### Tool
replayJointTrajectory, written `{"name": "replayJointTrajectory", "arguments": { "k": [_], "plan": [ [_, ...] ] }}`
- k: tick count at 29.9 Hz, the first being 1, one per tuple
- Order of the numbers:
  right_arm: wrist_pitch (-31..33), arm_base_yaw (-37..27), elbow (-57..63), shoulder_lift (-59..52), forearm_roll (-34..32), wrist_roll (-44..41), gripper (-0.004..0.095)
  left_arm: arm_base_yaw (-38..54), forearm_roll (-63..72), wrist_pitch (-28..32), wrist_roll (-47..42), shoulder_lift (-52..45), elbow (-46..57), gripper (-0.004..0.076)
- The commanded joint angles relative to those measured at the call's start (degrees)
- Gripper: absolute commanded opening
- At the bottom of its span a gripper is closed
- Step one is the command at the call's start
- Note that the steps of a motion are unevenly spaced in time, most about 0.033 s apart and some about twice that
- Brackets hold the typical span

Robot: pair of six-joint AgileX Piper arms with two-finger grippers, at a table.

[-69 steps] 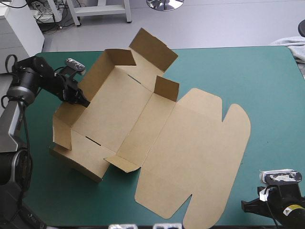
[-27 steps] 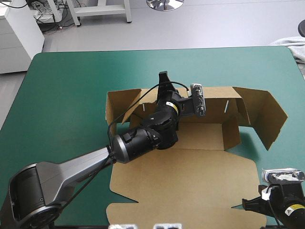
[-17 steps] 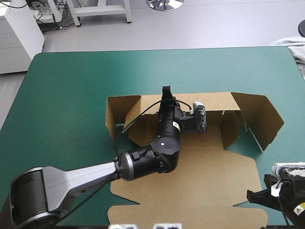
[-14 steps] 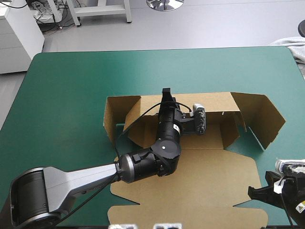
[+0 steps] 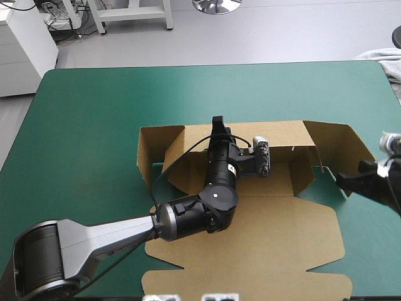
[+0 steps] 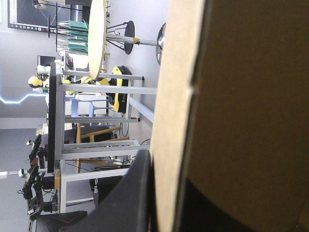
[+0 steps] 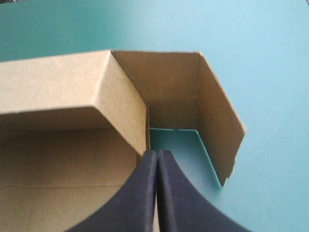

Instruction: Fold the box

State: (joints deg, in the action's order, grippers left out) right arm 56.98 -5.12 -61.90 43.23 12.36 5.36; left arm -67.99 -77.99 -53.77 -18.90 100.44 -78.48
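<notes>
Left gripper (image 5: 217, 123): fingers clamped on the raised far wall of the box (image 5: 276, 251), centre of the high frame. Right gripper (image 7: 157, 155): fingers pressed together in one point, holding nothing. It is at the frame's right edge, its tip close by the box's right end wall; contact unclear. Box sits mid-table on the teal-green cover (image 5: 94, 113), lid panel flat toward the frame's bottom.

a robotics lab or workshop: a work table (image 5: 94, 125) under a teal-green cover with a black robot arm (image 5: 188, 219) reaching over it, a bare grey floor (image 5: 288, 31), a white metal stand (image 5: 168, 15), a white cabinet (image 5: 22, 53) beside tangled cables (image 5: 59, 22), and a chrome chair base (image 5: 217, 5).
</notes>
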Motion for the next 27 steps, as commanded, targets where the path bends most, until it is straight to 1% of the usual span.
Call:
{"name": "replayJointTrajectory", "arguments": {
  "k": [1,3,7,12,16,22,27],
  "plan": [
    [-4.5,0.1,-8.2,7.8,3.4,2.8,-0.0013,-0.5,-2.9,-0.9,-1.7,-3.2,-1.3,-0.001],
    [-4.5,0.1,-12.0,12.2,5.0,4.5,-0.0013,-0.5,-2.9,-0.9,-1.7,-3.2,-1.3,-0.001],
    [-4.2,0.1,-19.8,21.8,6.2,5.2,-0.0013,-0.5,-2.9,-0.9,-1.7,-3.2,-1.3,-0.001],
    [-1.6,0.1,-27.0,32.0,10.1,7.3,-0.0013,-0.5,-2.9,-0.8,-1.7,-3.2,-1.3,-0.001],
    [1.4,0.1,-31.0,39.0,10.1,7.3,-0.0013,-0.5,-2.9,-0.9,-1.7,-3.2,-1.3,-0.001],
    [2.3,0.1,-31.8,43.3,10.3,7.4,-0.0013,-0.5,-2.9,-1.0,-1.7,-3.2,-1.3,-0.001],
    [6.2,0.1,-31.8,45.2,10.6,9.0,-0.0013,-0.5,-2.9,-1.2,-1.7,-3.2,-1.3,-0.001]
  ]
}}
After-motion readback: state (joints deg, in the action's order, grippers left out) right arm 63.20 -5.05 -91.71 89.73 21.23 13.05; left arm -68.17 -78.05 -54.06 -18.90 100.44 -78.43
